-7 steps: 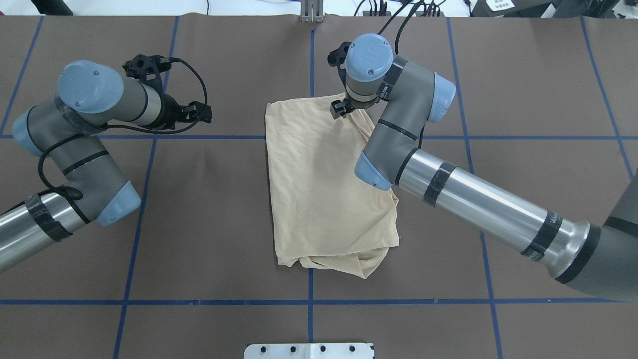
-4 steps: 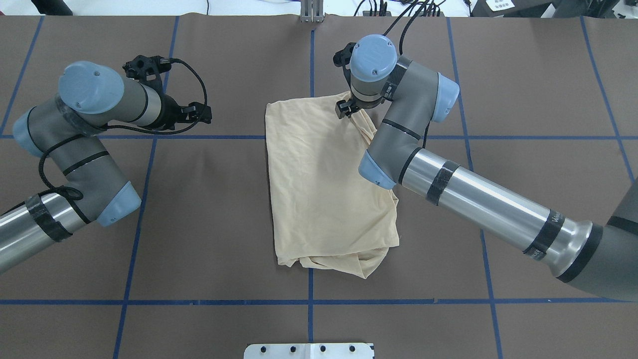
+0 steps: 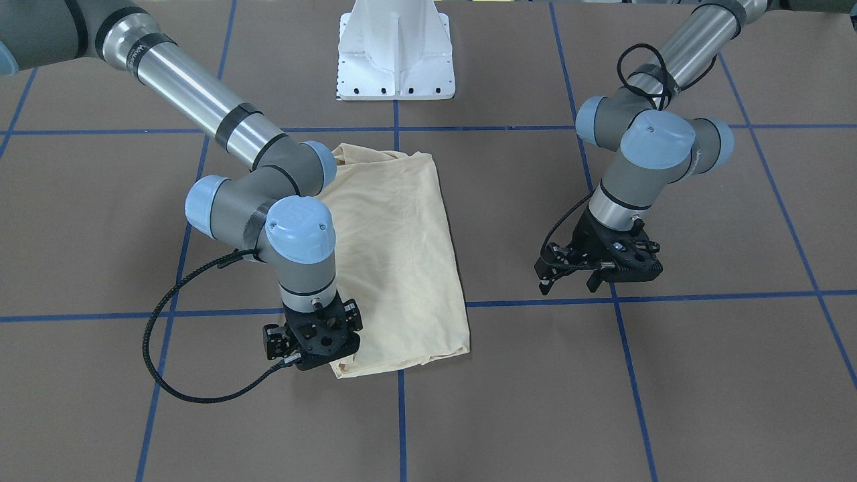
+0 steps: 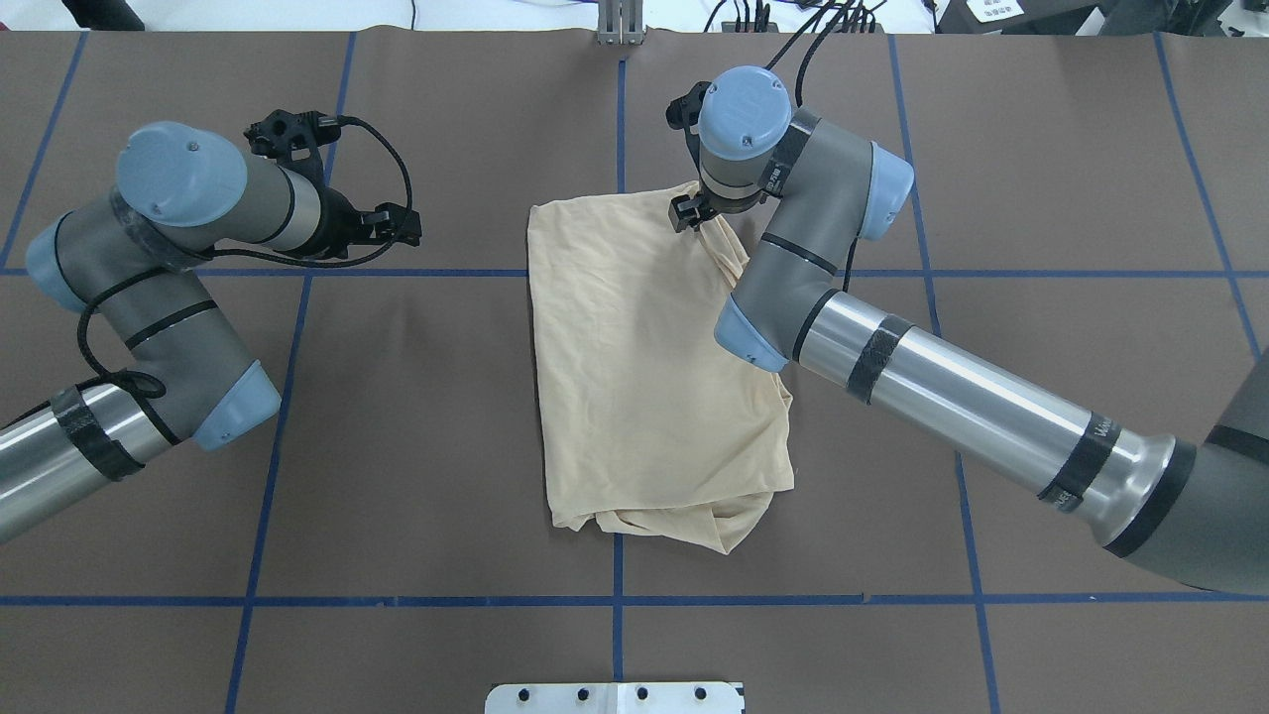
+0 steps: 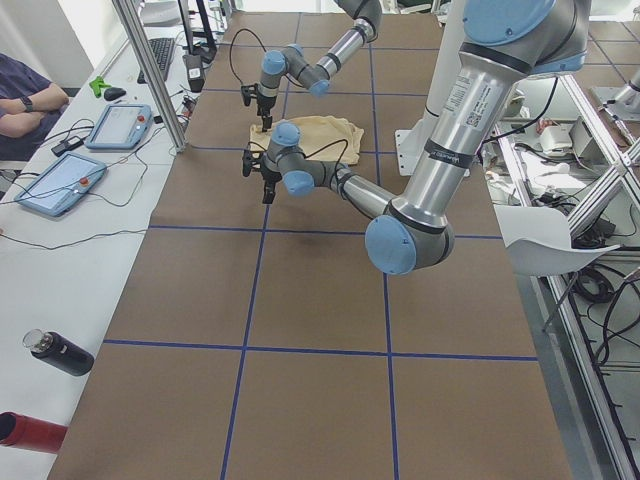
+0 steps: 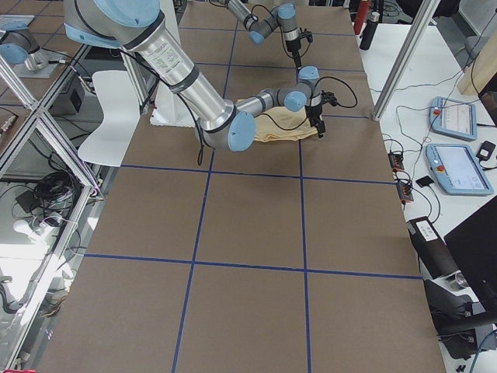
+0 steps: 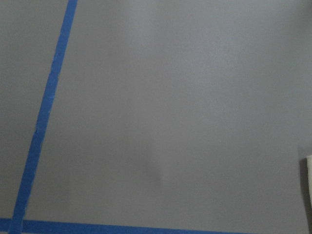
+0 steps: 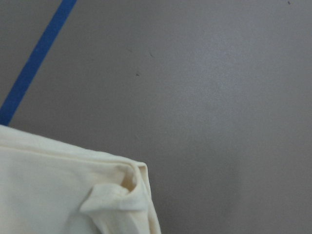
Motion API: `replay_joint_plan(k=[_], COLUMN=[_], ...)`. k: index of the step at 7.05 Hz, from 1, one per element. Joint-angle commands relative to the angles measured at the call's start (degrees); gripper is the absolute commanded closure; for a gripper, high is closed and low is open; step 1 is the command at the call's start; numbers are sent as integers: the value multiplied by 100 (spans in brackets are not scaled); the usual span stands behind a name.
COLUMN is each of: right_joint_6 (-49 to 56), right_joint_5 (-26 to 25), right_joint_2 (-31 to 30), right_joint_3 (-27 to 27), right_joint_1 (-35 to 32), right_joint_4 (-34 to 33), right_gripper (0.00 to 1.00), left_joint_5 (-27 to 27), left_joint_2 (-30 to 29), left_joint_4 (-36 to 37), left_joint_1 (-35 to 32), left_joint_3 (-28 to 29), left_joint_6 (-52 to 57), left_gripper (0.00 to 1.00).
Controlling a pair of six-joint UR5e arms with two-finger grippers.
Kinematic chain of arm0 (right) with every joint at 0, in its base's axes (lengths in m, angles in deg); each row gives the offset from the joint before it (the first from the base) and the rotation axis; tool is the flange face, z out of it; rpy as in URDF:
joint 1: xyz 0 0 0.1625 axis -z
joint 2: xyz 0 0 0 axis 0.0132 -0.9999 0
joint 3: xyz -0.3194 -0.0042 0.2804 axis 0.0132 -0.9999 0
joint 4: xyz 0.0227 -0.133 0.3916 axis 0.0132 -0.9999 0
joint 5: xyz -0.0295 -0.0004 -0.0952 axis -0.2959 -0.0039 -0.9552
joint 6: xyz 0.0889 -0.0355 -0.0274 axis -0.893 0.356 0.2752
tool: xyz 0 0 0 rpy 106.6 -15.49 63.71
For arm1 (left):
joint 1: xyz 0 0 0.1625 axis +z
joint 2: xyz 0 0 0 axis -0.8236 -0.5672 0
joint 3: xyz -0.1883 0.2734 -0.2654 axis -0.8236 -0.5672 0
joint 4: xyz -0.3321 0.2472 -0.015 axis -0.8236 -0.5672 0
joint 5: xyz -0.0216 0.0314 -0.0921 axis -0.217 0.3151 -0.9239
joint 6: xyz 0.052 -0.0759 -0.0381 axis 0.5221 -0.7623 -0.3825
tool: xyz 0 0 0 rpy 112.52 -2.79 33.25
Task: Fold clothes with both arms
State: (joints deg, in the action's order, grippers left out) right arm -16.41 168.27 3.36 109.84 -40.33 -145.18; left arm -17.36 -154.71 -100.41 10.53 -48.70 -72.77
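The thin, limp T-shirt (image 4: pixel 644 377) lies on the desk (image 4: pixel 397 446), one corner under my right fingers (image 4: pixel 684 212); they are open, not gripping. My left fingers (image 3: pixel 569 278) hang open, well apart. I'd pinch corners.

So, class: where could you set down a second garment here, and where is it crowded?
Bare: the squares between the shirt and the left arm, and the strip from its bunched hem to the base plate. Crowded: the shirt's far corner, under the right hand.
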Motion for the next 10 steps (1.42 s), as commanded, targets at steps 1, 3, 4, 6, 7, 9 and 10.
replay_joint_plan(k=[1,3,4,6,7,9,10], right_joint_6=[2,177,378,529,521,337,110], right_joint_5=[9,44,61,393,517,712,695], right_joint_2=[-31,-171,-232,-251,-251,-390,-583], right_joint_3=[-66,-58,-49,134,310,1071,1381], right_joint_1=[-84,-242,-364,-541,-550,-341,-130], right_joint_4=[60,60,60,34,-19,-595,-730], right_gripper=[0,0,0,0,0,0,0], left_joint_5=[0,0,0,0,0,0,-9], left_joint_2=[-21,-57,-65,-92,-92,-92,-92], left_joint_4=[-7,-7,-7,2,11,11,11], left_joint_1=[0,0,0,9,0,0,0], left_joint_3=[-1,-1,-1,-10,-10,-1,-1], left_joint_6=[0,-9,-9,-9,-9,0,0], left_gripper=[0,0,0,0,0,0,0])
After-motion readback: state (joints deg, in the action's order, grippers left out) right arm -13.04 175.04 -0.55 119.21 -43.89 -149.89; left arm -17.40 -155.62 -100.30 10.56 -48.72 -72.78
